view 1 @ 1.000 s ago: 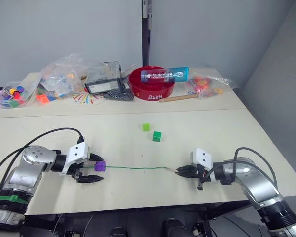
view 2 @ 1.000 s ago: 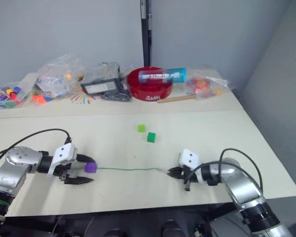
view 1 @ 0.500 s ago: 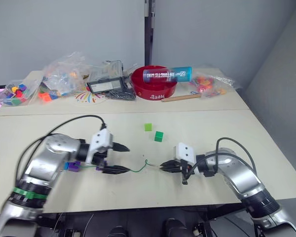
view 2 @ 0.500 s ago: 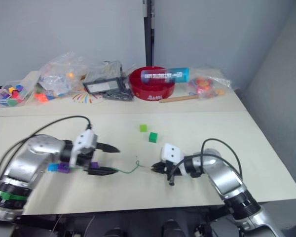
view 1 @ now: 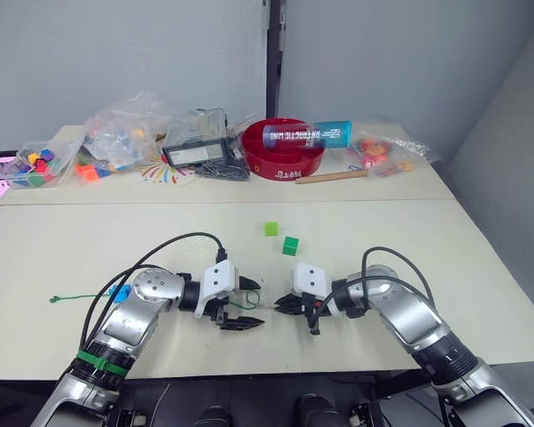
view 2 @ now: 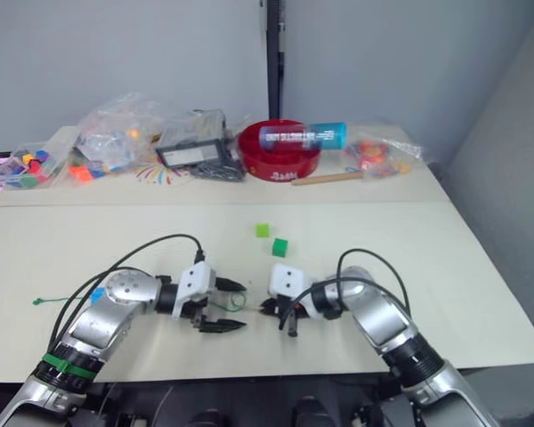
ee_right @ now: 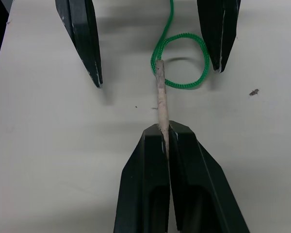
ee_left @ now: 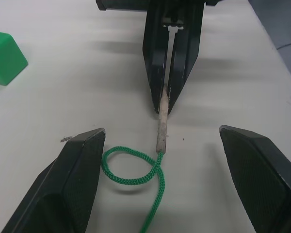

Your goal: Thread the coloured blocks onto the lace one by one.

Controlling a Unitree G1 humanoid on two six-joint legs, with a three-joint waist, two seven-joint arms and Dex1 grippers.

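Meanwhile, the right gripper (ee_right: 163,138) is pinching the lace (ee_left: 136,172) by its tip; the left gripper (ee_left: 160,145), fingers apart, is straddling it. Light green block (view 1: 271,229) and dark green block (view 1: 290,245) are waiting mid-table.

On the pale bench (view 1: 89,253), the left end effector (view 1: 246,306) and the right end effector (view 1: 273,306) are seen tip to tip near the front edge, with a small loop of the green lace (view 1: 246,302) between them. The lace's far end (view 1: 53,299) lies well to the left, and a bright blue block (view 1: 119,292) sits beside the left arm. A light green block (view 1: 271,229) and a dark green block (view 1: 290,245) rest apart behind the end effectors. A red bowl (view 1: 285,158) carrying a blue tube (view 1: 306,135) is seen at the back.
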